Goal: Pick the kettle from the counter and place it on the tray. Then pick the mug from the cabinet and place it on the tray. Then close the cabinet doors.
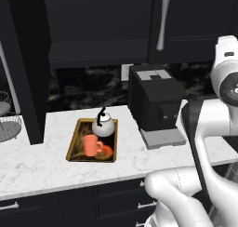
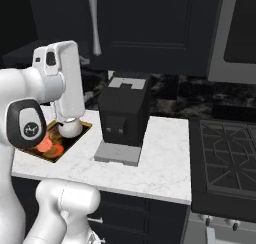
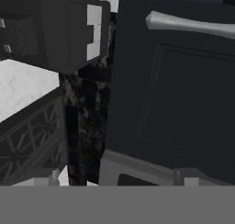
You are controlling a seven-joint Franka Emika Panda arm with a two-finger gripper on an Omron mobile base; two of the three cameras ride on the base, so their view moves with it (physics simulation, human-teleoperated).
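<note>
The white kettle [image 1: 103, 126] and the salmon-orange mug [image 1: 91, 145] both stand on the golden-rimmed tray [image 1: 73, 147], which lies on the marble counter [image 1: 46, 161]. Above them the black cabinet [image 1: 97, 30] is open on its left side. Its left door [image 1: 28, 72] is swung out toward me, and its right door [image 1: 195, 16] is shut, with a silver bar handle [image 1: 162, 22]. My arm [image 2: 67, 88] rises in front of the tray and hides part of the kettle [image 2: 70, 130]. The hand view faces the shut right door [image 3: 174, 103] and its handle [image 3: 193, 25]. I cannot tell how the gripper's fingers stand.
A large black coffee machine [image 1: 153, 103] stands on the counter right of the tray. Farther right is a black stove [image 2: 225, 153]. Wire baskets [image 1: 7, 123] hang at the far left. Black drawers [image 1: 116, 198] run below the counter.
</note>
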